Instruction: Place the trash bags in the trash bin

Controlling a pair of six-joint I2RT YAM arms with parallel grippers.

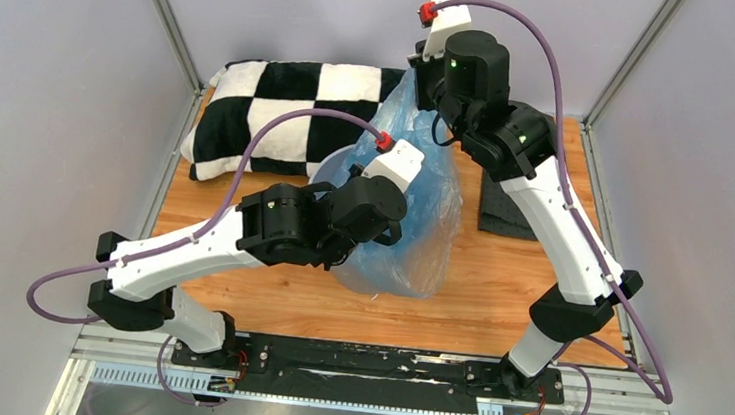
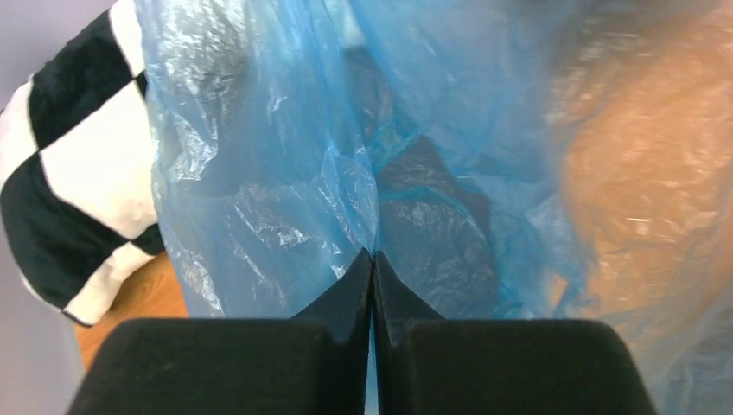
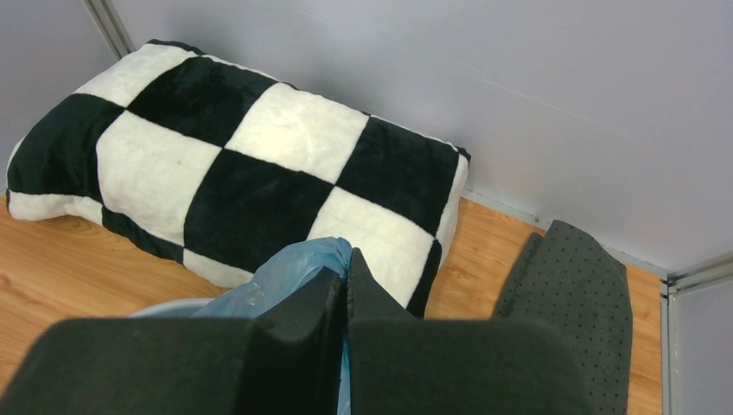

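Top view: bag [image 1: 422,207] stands as a tall blue tent at mid-table, peak pulled up under the right arm's [image 1: 563,225] wrist, skirt spread down to the table [image 1: 496,304]. Bin [image 1: 328,172] is only a pale arc at the bag's left side, between the pillow [image 1: 281,115] and the left arm's [image 1: 189,247] wrist; the rest is covered by bag and arm. Whether the bag is inside the bin or just draped over it, can't tell. Pillow lies against the back-left corner, and the mat [image 1: 504,209] lies right of the bag, partly under the right arm. Bare wood shows in front of the bag and at the right. Walls close on three sides. Neither claw's tips are readable here.

Left wrist: left gripper [image 2: 372,259] is clenched, with the fingers meeting and a sliver of blue film in the seam, so it pinches the bag. Crinkled bag fills nearly the whole view just past the tips. Pillow corner and some wood show at left. No bin rim is seen.

Right wrist: right gripper [image 3: 347,259] is clamped too, with blue bag bunched out beside the left finger and in the seam, so it grips the bag top. A grey bin rim peeks out low left, below the claw. Pillow is beyond, the mat at right by the wall and the corner post.
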